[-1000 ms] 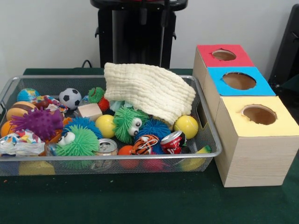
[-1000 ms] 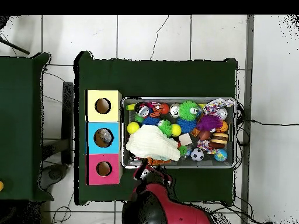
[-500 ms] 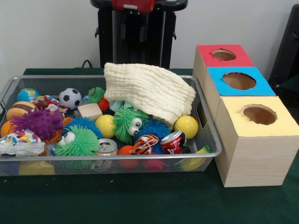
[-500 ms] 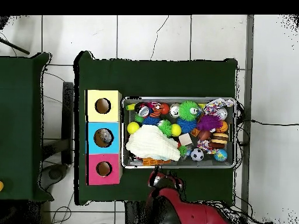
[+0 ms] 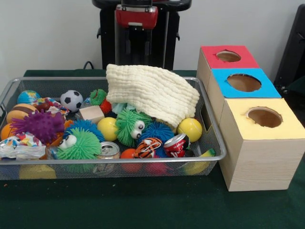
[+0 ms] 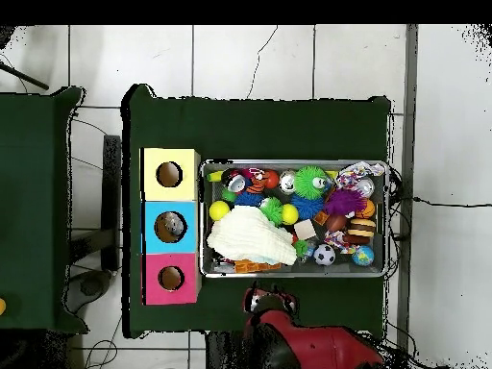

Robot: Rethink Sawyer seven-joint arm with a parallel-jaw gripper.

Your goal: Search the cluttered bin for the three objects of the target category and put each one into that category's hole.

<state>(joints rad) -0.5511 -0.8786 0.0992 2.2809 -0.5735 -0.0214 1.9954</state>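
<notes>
A wire mesh bin (image 5: pixel 119 161) (image 6: pixel 385 221) is packed with toys. A cream cloth (image 5: pixel 152 93) (image 6: pixel 250 237) lies over its right rear part in the front view. Around the cloth I see two yellow balls (image 5: pixel 107 128) (image 5: pixel 190 129), a soccer ball (image 5: pixel 71 100), a green fuzzy toy with eyes (image 5: pixel 131 125), two drink cans (image 5: pixel 108 150) (image 5: pixel 176 143), a purple spiky ball (image 5: pixel 40 125) and a wooden block (image 5: pixel 91 113). My red arm (image 5: pixel 137 16) (image 6: pixel 303 346) is drawn back outside the bin. Its gripper end (image 6: pixel 261 300) sits just off the bin's edge.
Three wooden boxes stand in a row beside the bin, each with one round hole: yellow top (image 5: pixel 286 126) (image 6: pixel 154 159), blue top (image 5: pixel 267 88) (image 6: pixel 154 226), red top (image 5: pixel 209 53) (image 6: pixel 154 279). Green cloth covers the table (image 5: pixel 152 205).
A red part of the arm has come down into the top of the front view. In the overhead view the arm has swung rightward and slightly back from the bin. The bin's contents have not moved.
</notes>
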